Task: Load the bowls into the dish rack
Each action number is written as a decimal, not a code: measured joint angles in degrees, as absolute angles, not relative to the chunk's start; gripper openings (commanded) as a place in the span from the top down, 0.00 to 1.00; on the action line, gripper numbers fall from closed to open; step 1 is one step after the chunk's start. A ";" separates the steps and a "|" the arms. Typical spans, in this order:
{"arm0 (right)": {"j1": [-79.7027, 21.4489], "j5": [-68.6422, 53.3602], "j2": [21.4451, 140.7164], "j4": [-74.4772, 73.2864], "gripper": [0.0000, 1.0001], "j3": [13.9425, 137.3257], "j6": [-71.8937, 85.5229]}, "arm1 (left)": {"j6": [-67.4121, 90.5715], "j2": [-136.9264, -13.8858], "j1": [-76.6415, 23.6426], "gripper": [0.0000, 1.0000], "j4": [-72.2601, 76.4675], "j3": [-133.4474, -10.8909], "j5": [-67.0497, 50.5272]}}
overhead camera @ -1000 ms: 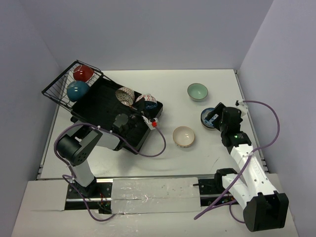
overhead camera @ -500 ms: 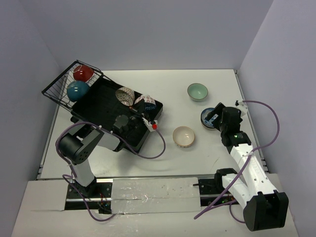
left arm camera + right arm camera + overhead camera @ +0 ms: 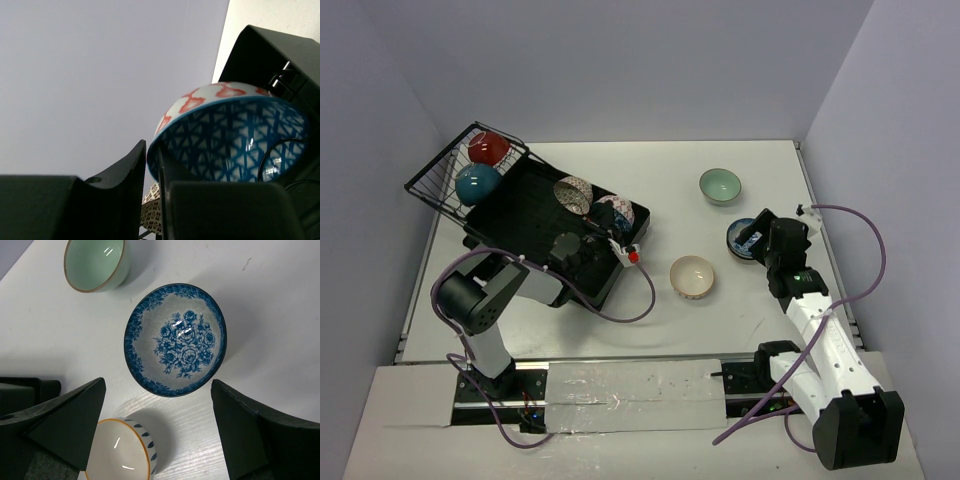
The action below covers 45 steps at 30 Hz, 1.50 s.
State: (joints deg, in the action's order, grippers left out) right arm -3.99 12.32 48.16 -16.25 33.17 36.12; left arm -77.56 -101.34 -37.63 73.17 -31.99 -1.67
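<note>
Seven bowls (image 3: 720,185), one dish rack (image 3: 520,215)

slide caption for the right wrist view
Open right end effector framing a blue-and-white floral ceramic bowl, with a mint green ceramic bowl and a cream orange-rimmed bowl nearby.

This is a robotics lab test cell. Plain pale lilac partition walls (image 3: 640,70) box in a white tabletop (image 3: 660,180). Two white-and-black robot arms (image 3: 825,340) are bolted to a taped metal rail (image 3: 620,375) at its near edge, and loose purple cables (image 3: 875,270) trail from them.
</note>
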 measured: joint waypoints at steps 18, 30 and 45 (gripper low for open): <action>-3.99 12.21 46.11 -16.03 0.06 32.95 36.12 | -75.11 -87.64 -40.42 0.43 69.60 -30.65 2.72; -4.71 11.27 43.99 -16.08 0.07 32.97 36.14 | -35.29 -74.96 -52.64 0.07 31.62 -48.95 17.47; -4.75 10.96 41.45 -16.34 0.07 32.95 36.12 | 22.63 -97.93 -61.43 0.01 -17.23 -81.67 21.69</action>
State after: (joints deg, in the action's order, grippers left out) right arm -4.75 10.96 41.45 -16.34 32.95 36.12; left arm 22.63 -97.93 -61.43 -17.23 -81.67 21.69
